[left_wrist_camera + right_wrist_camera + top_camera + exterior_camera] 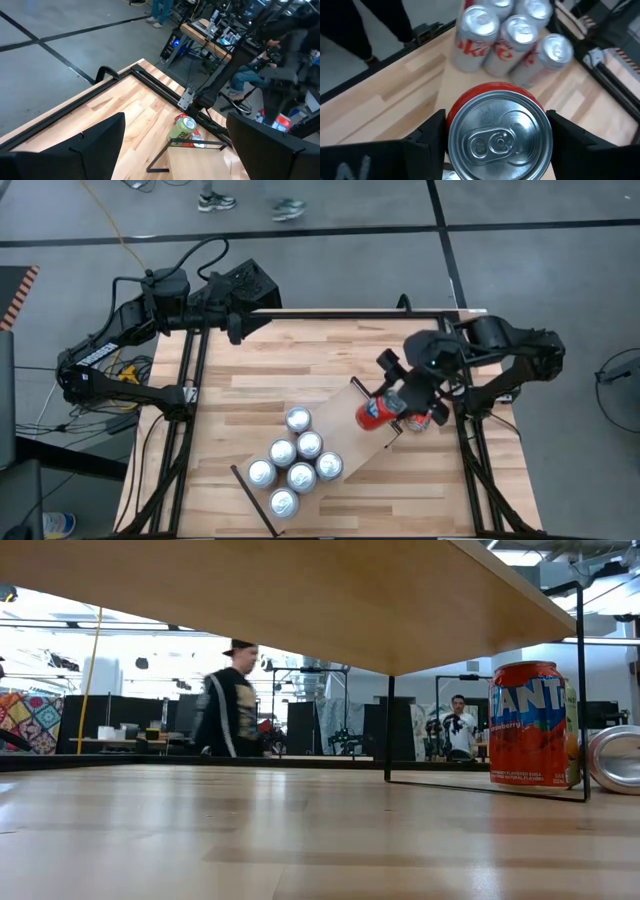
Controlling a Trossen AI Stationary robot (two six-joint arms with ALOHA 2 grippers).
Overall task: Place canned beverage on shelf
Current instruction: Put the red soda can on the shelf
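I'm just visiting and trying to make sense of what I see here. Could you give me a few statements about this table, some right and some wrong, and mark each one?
1. The right pincer holds a red can. True.
2. The red can is a silver Diet Coke. False: it is a red Fanta can.
3. Silver cans stand grouped on the shelf. True: seven are there, upright.
4. The left pincer is lifting a can. False: it waits at the table's far edge, holding nothing.
5. Another can lies on its side on the table by the red one. True.
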